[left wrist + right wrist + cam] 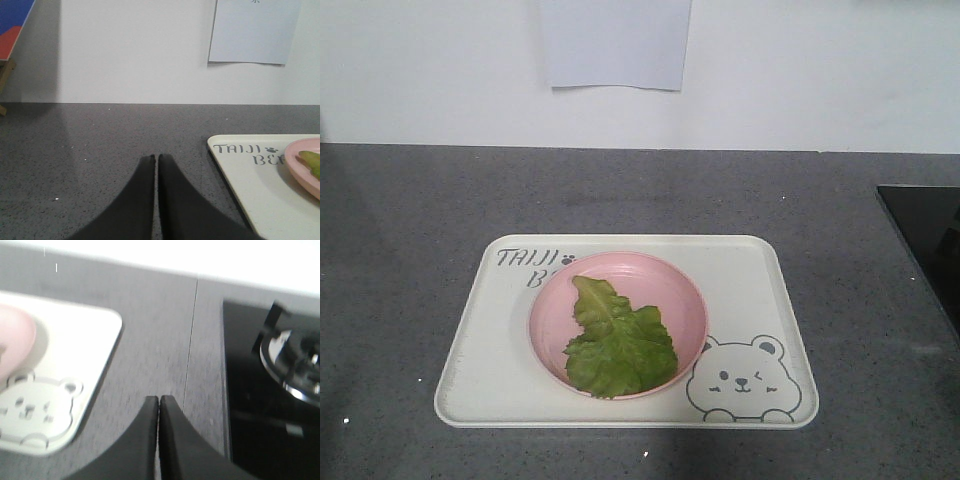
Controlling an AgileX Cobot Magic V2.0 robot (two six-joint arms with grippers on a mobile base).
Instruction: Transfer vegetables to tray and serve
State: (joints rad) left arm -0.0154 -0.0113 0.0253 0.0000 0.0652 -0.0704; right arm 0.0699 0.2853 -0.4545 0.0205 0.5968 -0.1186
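Observation:
The green lettuce leaf (pixel 617 343) lies flat in a round pink plate (pixel 550 310), which stands on the cream-white tray (pixel 760 270) with the bear drawing in the middle of the grey counter. In the left wrist view my left gripper (pixel 156 157) is shut and empty over the counter, left of the tray (pixel 250 175); the plate's edge (pixel 300 170) and a bit of leaf (pixel 312 162) show at the right. In the right wrist view my right gripper (pixel 159 399) is shut and empty, right of the tray (pixel 75 345). Neither gripper shows in the front view.
A black cooktop (pixel 925 235) with a burner (pixel 295 360) is set into the counter to the right of the tray. A white wall with a paper sheet (pixel 615 42) runs behind. A coloured board (pixel 12 25) stands at the far left.

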